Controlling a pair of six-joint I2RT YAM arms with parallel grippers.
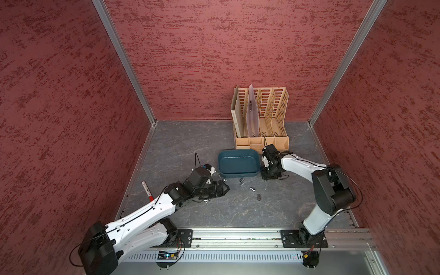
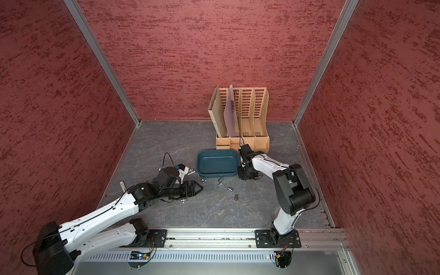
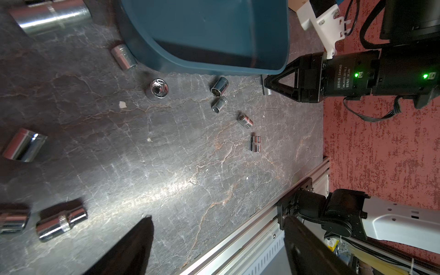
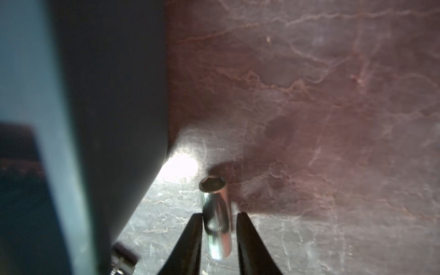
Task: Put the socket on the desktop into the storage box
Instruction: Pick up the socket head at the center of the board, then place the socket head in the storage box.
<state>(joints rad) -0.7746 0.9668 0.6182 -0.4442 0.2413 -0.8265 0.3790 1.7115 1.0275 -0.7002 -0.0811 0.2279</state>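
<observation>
Socket [image 4: 217,221], slim and chrome, lies on the desktop [image 4: 333,142] between the fingers of the right gripper [image 4: 219,214]. They are nearly closed, with a sliver of gap on one side, just beside the storage box [image 4: 114,95] wall. Loose sockets [image 3: 219,87] lie scattered nearer the left gripper [image 1: 223,188], which is spread wide and holds nothing. A tan file rack [image 1: 273,112] stands behind. A motor label [image 3: 339,76] reads DAMIAO.

Lab test booth: red panel walls [image 1: 226,59], aluminium rail [image 1: 238,234] bearing robot arms [image 1: 147,212].

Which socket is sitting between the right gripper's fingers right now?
The long slim chrome socket lying beside the storage box's corner; the right gripper straddles it, the other sockets lie scattered apart.
</observation>
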